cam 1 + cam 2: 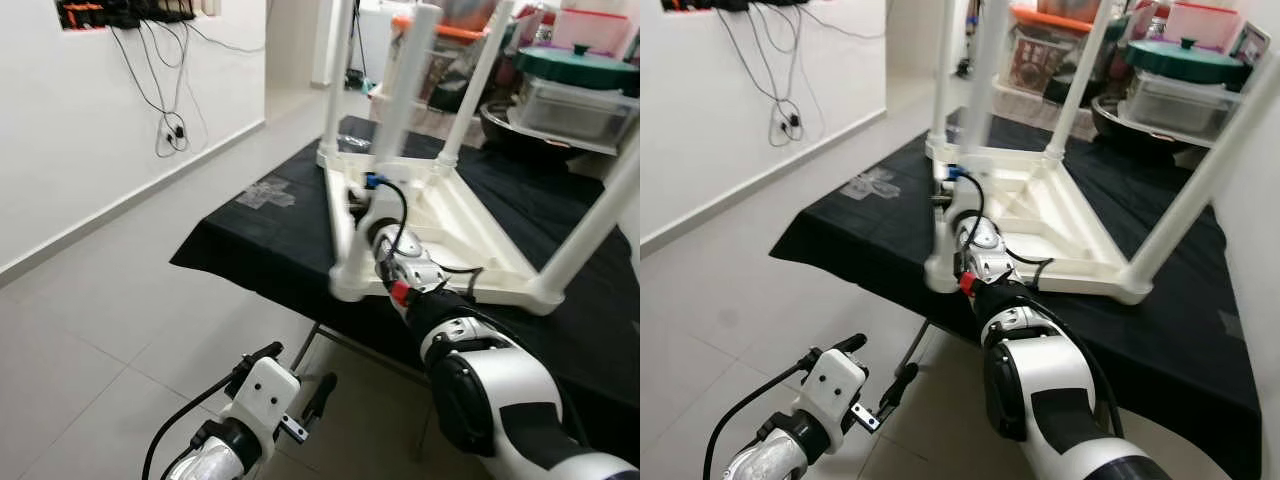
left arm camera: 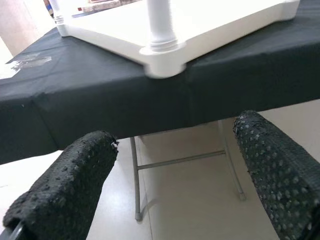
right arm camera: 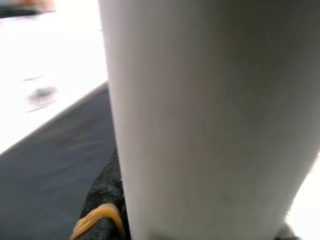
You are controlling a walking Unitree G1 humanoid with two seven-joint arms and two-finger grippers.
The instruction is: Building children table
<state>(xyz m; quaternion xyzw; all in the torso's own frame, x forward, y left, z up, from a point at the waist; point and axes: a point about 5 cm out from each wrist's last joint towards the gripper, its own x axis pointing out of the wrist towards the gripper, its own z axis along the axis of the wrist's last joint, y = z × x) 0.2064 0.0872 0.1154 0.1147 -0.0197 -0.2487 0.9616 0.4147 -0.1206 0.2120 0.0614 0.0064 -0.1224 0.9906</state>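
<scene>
A white children's table (image 1: 460, 230) lies upside down on a black-clothed folding table (image 1: 250, 240), several white legs pointing up. My right gripper (image 1: 354, 208) reaches over the cloth's near edge and is shut on the near-left leg (image 1: 340, 120), partway up it, well above the corner socket. In the right wrist view that leg (image 3: 210, 120) stands very close, one black finger (image 3: 102, 210) with a yellow band beside it. My left gripper (image 1: 295, 372) hangs low in front of the folding table, a little higher than its edge, open and holding nothing; its fingers (image 2: 65, 185) frame the corner socket (image 2: 162, 55).
Metal folding legs (image 2: 137, 175) stand under the cloth over tiled floor (image 1: 120, 330). Cables (image 1: 170, 100) hang down the white wall on the left. Shelves behind carry plastic boxes and a green-lidded pot (image 1: 575, 65).
</scene>
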